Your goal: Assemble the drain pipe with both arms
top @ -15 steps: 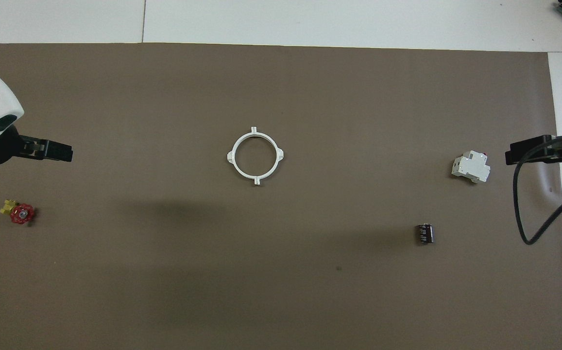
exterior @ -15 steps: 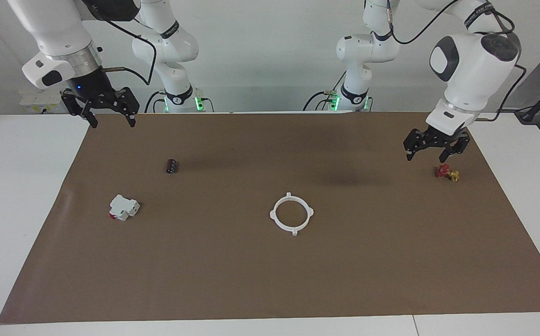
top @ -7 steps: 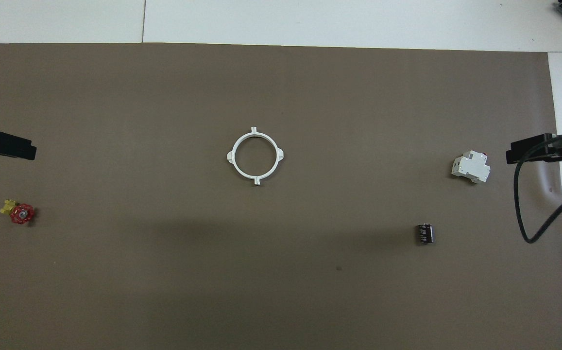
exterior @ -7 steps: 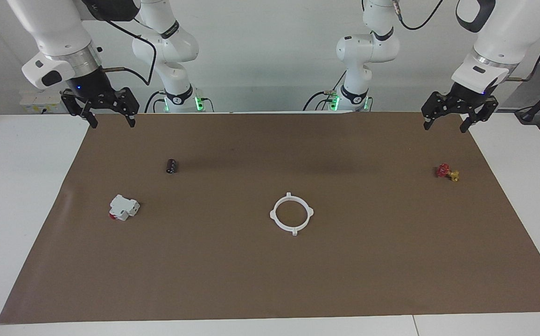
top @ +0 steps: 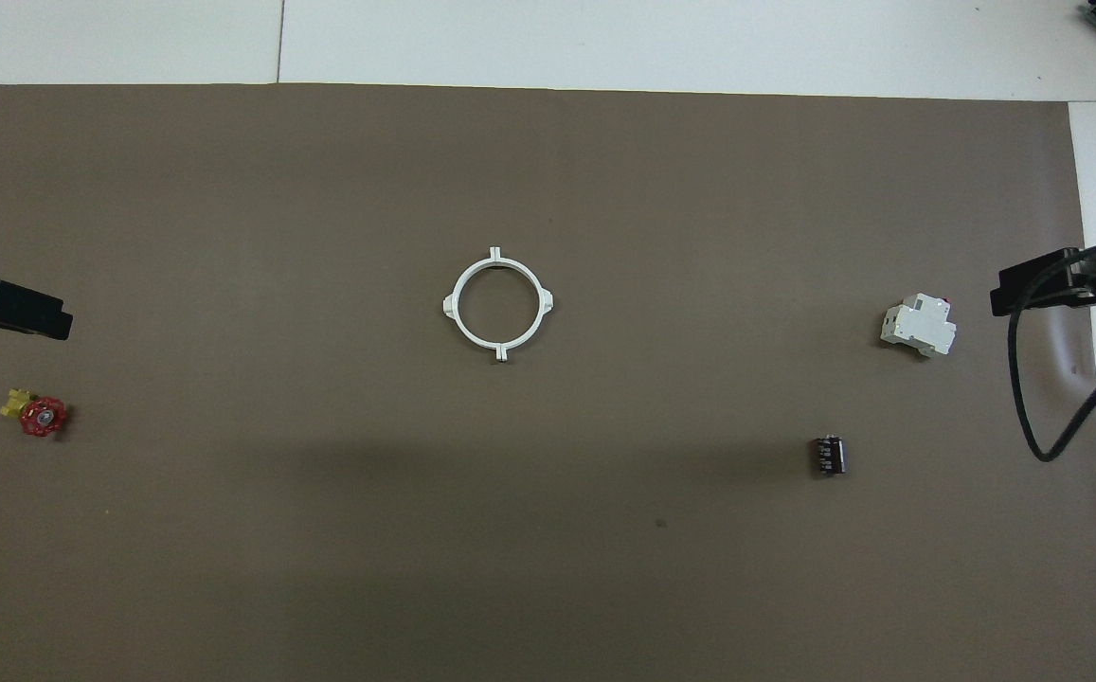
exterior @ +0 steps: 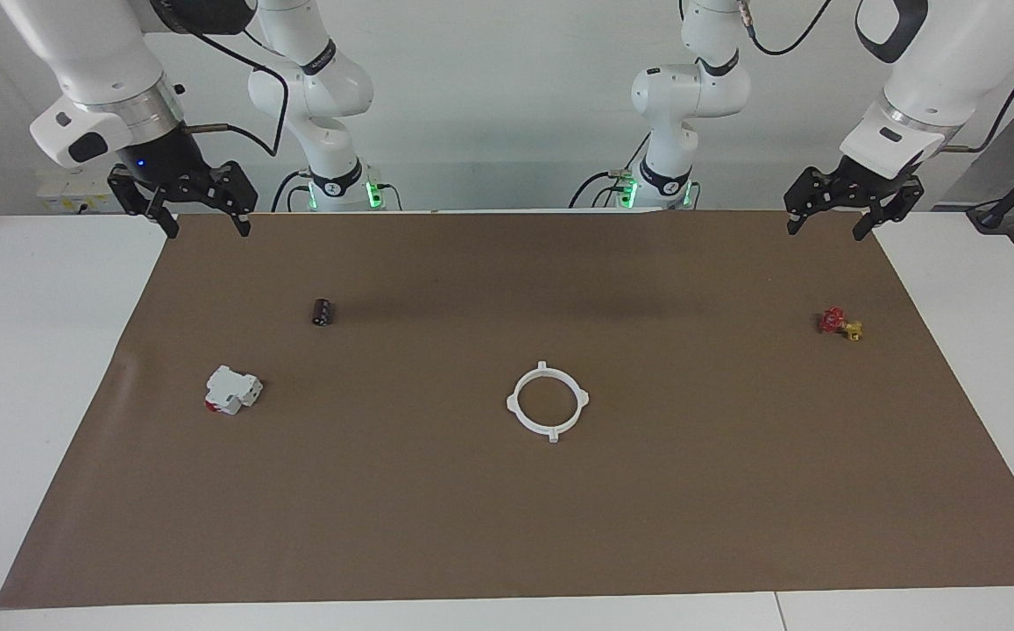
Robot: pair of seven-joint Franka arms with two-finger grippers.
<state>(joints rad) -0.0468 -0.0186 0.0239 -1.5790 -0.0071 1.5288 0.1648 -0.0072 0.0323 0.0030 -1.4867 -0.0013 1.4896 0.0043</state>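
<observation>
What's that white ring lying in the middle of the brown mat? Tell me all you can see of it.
The drain pipe is a thin, flat white ring that looks like plastic, with four small tabs sticking out around its rim. It appears as one closed ring, lying flat on the brown mat near its middle. Nothing else touches it.

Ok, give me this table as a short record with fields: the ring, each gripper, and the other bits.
ring: drain pipe, joined into one closed ring, flat mid-mat
left gripper: open, empty, raised over the mat's left end
right gripper: open, empty, raised over the mat's right end
white block: toward the right arm's end
dark cylinder: nearer the robots than the block
red valve: toward the left arm's end
</observation>
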